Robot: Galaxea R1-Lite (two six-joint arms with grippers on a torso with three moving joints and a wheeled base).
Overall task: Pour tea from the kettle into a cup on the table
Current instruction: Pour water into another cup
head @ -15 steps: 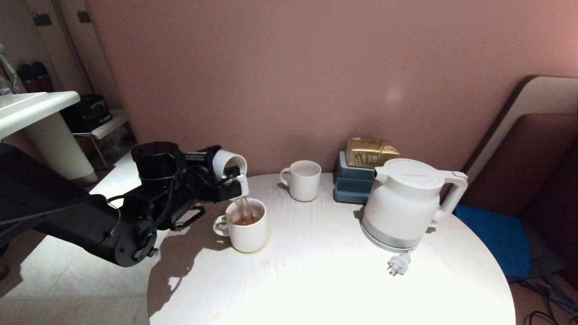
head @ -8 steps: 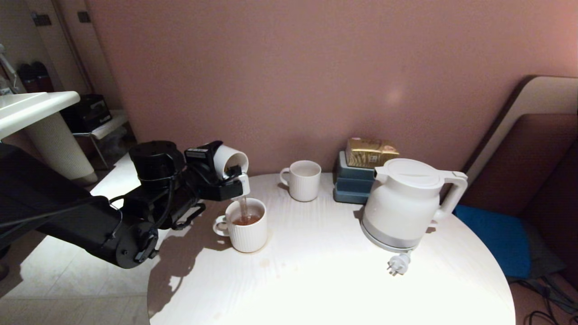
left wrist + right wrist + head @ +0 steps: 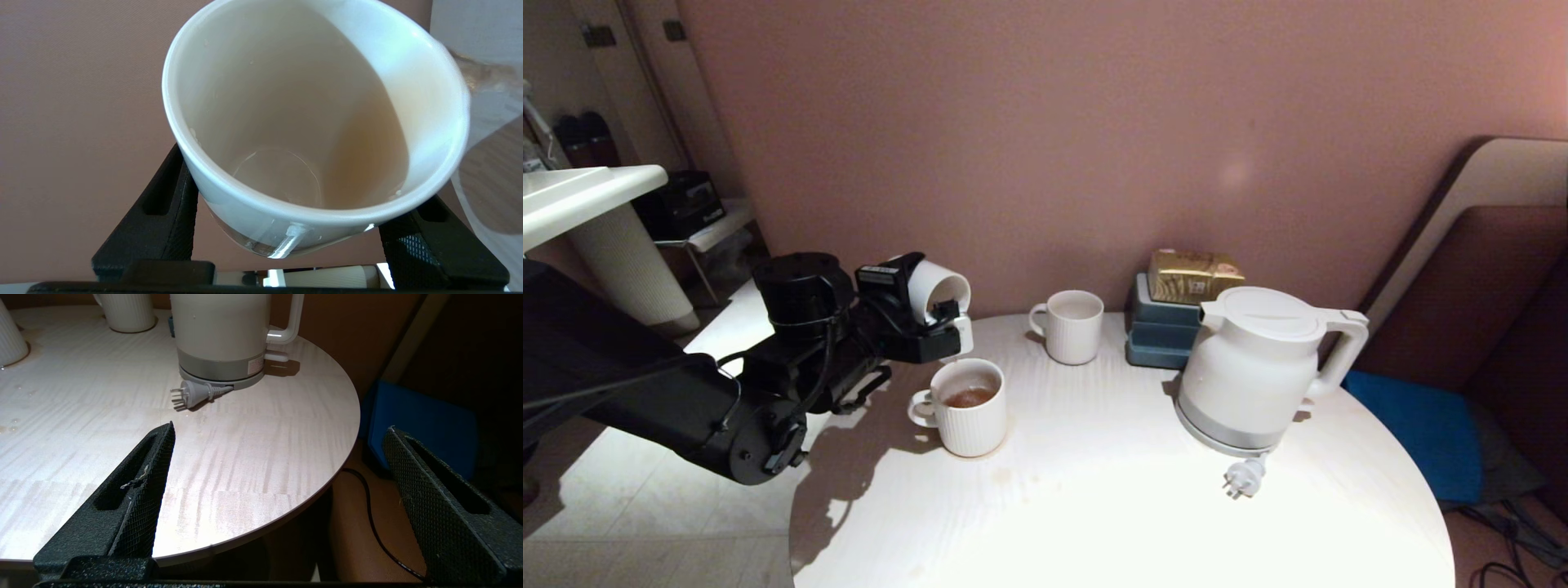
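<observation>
Between the left gripper's (image 3: pixel 941 320) black fingers (image 3: pixel 163 212) sits the cup (image 3: pixel 938 294), a small smooth white one with no handle, clamped at its sides and tipped well over so its mouth faces down and toward the counter (image 3: pixel 1127 506). The left wrist view looks straight into the cup (image 3: pixel 314 122): only a thin amber film of tea (image 3: pixel 367 151) clings to the lower inner wall, and no stream shows leaving the rim. Just below the fingers stands a ribbed mug (image 3: pixel 968 407) with a handle, upright on the counter and holding orange-brown tea (image 3: pixel 968 398) partway up. Beyond the fingers, farther along the counter, a second ribbed mug (image 3: pixel 1072 327) stands upright, and past it a blue box (image 3: pixel 1156 335) with a gold packet (image 3: pixel 1192 276) on top. The kettle (image 3: pixel 1254 367) is well apart from the left fingers, upright with its lid shut, its plug (image 3: pixel 1241 479) lying on the counter in front of it. The right gripper (image 3: pixel 273 486) hangs at the counter's near edge, its fingers (image 3: pixel 143 486) spread wide and empty, with the kettle (image 3: pixel 222 330) ahead of them.
</observation>
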